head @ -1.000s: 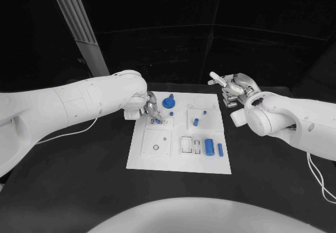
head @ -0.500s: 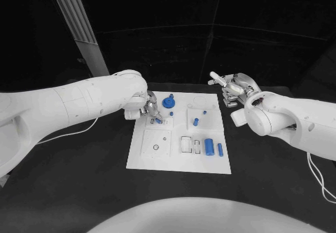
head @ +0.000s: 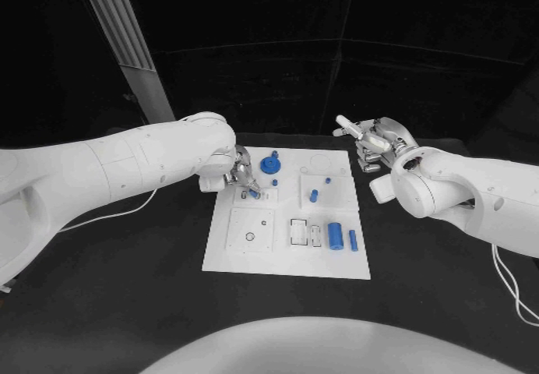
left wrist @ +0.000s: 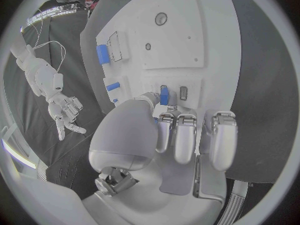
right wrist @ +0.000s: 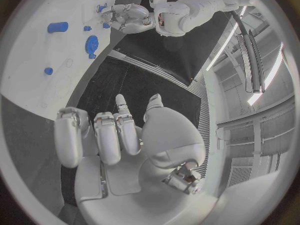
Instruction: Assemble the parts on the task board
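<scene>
White rectangular task board (head: 287, 257): a large blue cylinder part (head: 335, 231) and a slim blue pin (head: 353, 240) lie toward its near right edge, bare board nearer still. Left hand (head: 239, 178), at the board's far left edge, pinches a small blue peg (left wrist: 164, 95), mostly hidden by fingers. Right hand (head: 376, 144) hangs beyond the far right corner, fingers apart, holding nothing.

White task board (head: 287, 261) on black table (head: 124, 280), blue parts: round gear-like piece (head: 269, 164), big cylinder (head: 335, 231), slim pin (head: 353, 240), small peg (head: 313, 195); both arms white, left hand (head: 238, 178) and right hand (head: 376, 144) silver, left pinching a small blue part (left wrist: 164, 95).
</scene>
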Controlling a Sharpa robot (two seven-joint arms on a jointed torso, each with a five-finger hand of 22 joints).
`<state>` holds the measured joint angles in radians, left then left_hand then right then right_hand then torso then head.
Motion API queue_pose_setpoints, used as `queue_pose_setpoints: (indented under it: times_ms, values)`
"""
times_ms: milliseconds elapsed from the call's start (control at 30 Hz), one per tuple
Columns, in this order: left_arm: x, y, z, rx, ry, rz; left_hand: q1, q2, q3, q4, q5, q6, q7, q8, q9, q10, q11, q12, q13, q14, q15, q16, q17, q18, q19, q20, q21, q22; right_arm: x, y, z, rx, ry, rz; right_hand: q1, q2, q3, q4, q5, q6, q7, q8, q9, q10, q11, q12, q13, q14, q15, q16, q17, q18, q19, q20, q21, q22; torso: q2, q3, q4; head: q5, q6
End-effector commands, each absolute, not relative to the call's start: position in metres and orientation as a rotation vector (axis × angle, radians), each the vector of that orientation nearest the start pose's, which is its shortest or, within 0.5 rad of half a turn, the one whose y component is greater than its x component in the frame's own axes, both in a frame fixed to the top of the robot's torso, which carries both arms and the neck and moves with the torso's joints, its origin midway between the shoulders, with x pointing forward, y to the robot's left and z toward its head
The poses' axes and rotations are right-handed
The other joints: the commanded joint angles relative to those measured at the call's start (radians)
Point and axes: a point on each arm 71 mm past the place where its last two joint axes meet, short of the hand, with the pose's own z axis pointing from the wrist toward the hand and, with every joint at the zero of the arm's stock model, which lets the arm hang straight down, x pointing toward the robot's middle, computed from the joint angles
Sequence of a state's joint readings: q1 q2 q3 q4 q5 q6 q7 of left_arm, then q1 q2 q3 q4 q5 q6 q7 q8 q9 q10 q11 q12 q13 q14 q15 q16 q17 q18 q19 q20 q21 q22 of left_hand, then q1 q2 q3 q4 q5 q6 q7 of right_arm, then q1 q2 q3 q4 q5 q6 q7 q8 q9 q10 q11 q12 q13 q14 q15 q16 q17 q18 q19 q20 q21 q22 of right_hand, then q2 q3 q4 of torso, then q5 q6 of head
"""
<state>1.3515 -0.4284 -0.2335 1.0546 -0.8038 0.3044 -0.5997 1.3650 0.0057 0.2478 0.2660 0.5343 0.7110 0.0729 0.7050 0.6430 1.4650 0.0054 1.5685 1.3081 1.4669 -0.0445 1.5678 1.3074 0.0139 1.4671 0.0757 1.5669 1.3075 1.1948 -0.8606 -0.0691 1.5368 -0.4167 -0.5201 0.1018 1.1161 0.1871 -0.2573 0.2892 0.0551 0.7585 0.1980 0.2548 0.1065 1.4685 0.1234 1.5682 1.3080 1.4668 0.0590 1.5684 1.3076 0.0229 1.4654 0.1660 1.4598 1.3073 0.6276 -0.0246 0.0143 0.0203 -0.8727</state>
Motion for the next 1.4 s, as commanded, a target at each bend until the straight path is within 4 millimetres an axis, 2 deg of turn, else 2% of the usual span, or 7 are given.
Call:
queue_pose_setpoints:
  times_ms: [33, 267, 767, 1133, 1400]
  values:
    - [0.5415, 0.1446, -0.2386, -0.208, 2.569, -0.263, -0.003, 0.005, 0.010, -0.004, -0.004, -0.001, -0.008, 0.006, 0.098, 0.106, -0.001, 0.002, 0.263, 0.104, -0.003, 0.003, 0.263, -0.014, 0.104, -0.005, 0.004, 0.263, 0.4846, -0.2223, -0.1966, 0.883, 1.592, 1.086, 0.009, 0.004, -0.004, 0.000, -0.004, -0.006, 0.007, 0.004, 0.002, 0.102, 0.006, 0.003, 0.263, 0.104, 0.005, 0.002, 0.263, 0.010, 0.017, 0.006, -0.005, 0.217, 0.000, -0.0002, 0.0001, -0.003, 0.000]
    - [0.5418, 0.1440, -0.2392, -0.204, 2.575, -0.260, -0.004, 0.002, 0.011, -0.003, -0.006, -0.002, -0.007, 0.006, 0.099, 0.106, 0.000, 0.002, 0.263, 0.104, -0.003, 0.003, 0.263, -0.014, 0.104, -0.004, 0.004, 0.263, 0.4845, -0.2225, -0.1966, 0.883, 1.593, 1.086, 0.010, 0.004, -0.004, 0.000, -0.004, -0.007, 0.007, 0.005, 0.002, 0.102, 0.006, 0.003, 0.263, 0.104, 0.005, 0.002, 0.263, 0.011, 0.016, 0.006, -0.005, 0.217, 0.000, 0.0011, 0.0000, -0.002, 0.001]
    - [0.5413, 0.1425, -0.2402, -0.192, 2.587, -0.257, -0.005, 0.002, 0.013, -0.003, -0.007, -0.003, -0.007, 0.006, 0.100, 0.106, 0.000, 0.002, 0.263, 0.104, -0.003, 0.003, 0.263, -0.014, 0.104, -0.004, 0.004, 0.263, 0.4841, -0.2233, -0.1963, 0.885, 1.590, 1.084, 0.010, 0.004, -0.004, 0.000, -0.004, -0.007, 0.007, 0.005, 0.002, 0.102, 0.006, 0.003, 0.263, 0.104, 0.005, 0.002, 0.263, 0.011, 0.016, 0.006, -0.005, 0.217, 0.001, 0.0004, 0.0004, -0.006, 0.000]
    - [0.5410, 0.1409, -0.2409, -0.184, 2.594, -0.261, -0.007, -0.001, 0.015, -0.003, -0.009, -0.004, -0.007, 0.005, 0.103, 0.106, 0.000, 0.002, 0.263, 0.104, -0.003, 0.003, 0.263, -0.014, 0.104, -0.004, 0.004, 0.263, 0.4841, -0.2222, -0.1963, 0.883, 1.592, 1.087, 0.010, 0.004, -0.004, 0.000, -0.004, -0.007, 0.007, 0.005, 0.002, 0.102, 0.006, 0.003, 0.263, 0.104, 0.005, 0.002, 0.263, 0.011, 0.016, 0.006, -0.005, 0.217, 0.000, 0.0001, 0.0005, -0.005, 0.000]
    - [0.5416, 0.1418, -0.2410, -0.188, 2.593, -0.255, -0.017, -0.005, 0.016, 0.003, -0.024, -0.007, -0.005, 0.004, 0.109, 0.106, 0.002, 0.002, 0.263, 0.104, -0.002, 0.003, 0.263, -0.014, 0.104, -0.004, 0.004, 0.263, 0.4841, -0.2223, -0.1964, 0.884, 1.593, 1.086, 0.010, 0.004, -0.004, 0.000, -0.004, -0.007, 0.007, 0.005, 0.002, 0.102, 0.006, 0.003, 0.263, 0.104, 0.005, 0.002, 0.263, 0.011, 0.016, 0.006, -0.005, 0.217, 0.001, 0.0002, 0.0006, -0.007, 0.000]
